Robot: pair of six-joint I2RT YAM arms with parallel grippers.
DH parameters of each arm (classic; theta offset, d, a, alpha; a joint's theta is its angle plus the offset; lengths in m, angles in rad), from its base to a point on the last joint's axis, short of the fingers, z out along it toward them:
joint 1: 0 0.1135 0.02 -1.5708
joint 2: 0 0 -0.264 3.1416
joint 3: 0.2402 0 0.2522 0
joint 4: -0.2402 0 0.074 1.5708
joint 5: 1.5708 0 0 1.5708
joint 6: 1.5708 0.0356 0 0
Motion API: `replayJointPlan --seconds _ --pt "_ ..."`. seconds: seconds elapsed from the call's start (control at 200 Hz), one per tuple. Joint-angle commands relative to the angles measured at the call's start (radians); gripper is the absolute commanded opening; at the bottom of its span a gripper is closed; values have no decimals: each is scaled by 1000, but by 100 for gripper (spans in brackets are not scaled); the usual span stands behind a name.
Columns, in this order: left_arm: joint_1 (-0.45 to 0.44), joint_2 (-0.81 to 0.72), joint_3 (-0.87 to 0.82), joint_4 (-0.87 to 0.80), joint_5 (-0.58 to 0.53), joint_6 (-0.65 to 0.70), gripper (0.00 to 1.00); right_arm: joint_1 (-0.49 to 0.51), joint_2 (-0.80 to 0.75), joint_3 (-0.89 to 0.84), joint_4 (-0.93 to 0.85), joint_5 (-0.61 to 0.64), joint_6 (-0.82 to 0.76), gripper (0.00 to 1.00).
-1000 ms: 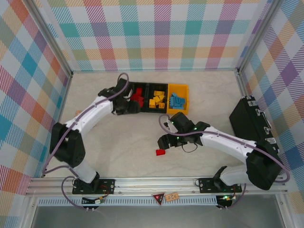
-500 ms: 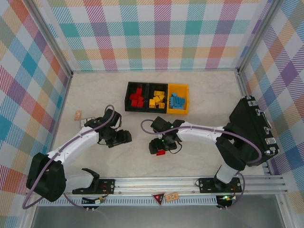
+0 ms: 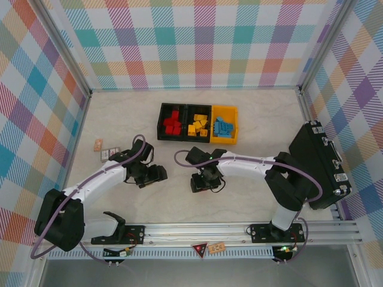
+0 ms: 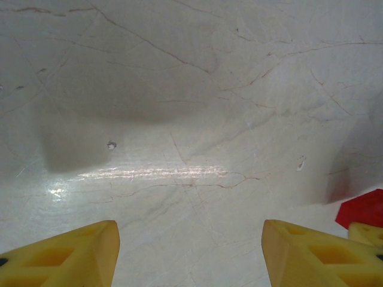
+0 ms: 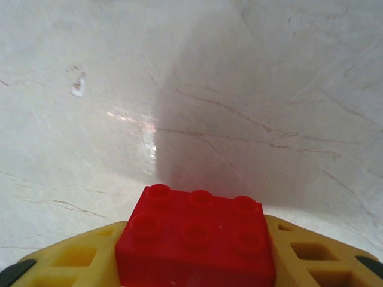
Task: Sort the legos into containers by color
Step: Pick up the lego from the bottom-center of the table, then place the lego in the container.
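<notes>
A red lego point(image 5: 195, 236) with six studs sits between the yellow fingers point(image 5: 78, 257) of my right gripper point(image 5: 196, 230), which is shut on it low over the table. From above, this gripper point(image 3: 202, 183) covers the brick. My left gripper point(image 3: 158, 174) hovers open over bare table just to its left; its fingers point(image 4: 60, 254) stand wide apart with nothing between, and the red lego point(image 4: 365, 208) peeks in at the right edge. The containers stand at the back: a black bin of red legos point(image 3: 172, 122), a black bin of yellow ones point(image 3: 198, 125), a yellow bin of blue ones point(image 3: 223, 127).
A large black case point(image 3: 315, 161) lies at the right edge of the table. Two small cards point(image 3: 102, 149) rest at the left, behind the left arm. A tan card point(image 3: 216, 246) lies on the front rail. Plaid walls enclose the table.
The left arm pulled back from the red bin to the table's left middle. The right gripper swung left and came down over the red lego, which now sits between its fingers.
</notes>
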State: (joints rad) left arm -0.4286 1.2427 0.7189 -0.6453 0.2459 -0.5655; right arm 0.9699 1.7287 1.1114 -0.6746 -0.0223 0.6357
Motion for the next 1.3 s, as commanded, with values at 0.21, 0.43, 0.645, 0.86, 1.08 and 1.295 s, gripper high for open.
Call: replayJointPlan --seconds 0.21,0.43,0.645,0.86,1.08,1.295 --pt "10 -81 -46 40 -38 -93 65 -63 38 303 -72 67 -171 48" --pt "11 -113 -64 63 -23 -129 65 -148 207 580 -103 68 -274 49" --pt "11 -131 -79 61 -17 -152 65 -199 396 845 -144 92 -352 50" --pt "9 -157 -84 64 -12 -162 65 -230 561 1054 -157 120 -400 50" --pt "9 -148 -106 80 -6 -171 65 -243 674 1212 -153 181 -463 52" --pt "8 -147 -122 85 -7 -178 65 -247 777 1354 -164 217 -507 55"
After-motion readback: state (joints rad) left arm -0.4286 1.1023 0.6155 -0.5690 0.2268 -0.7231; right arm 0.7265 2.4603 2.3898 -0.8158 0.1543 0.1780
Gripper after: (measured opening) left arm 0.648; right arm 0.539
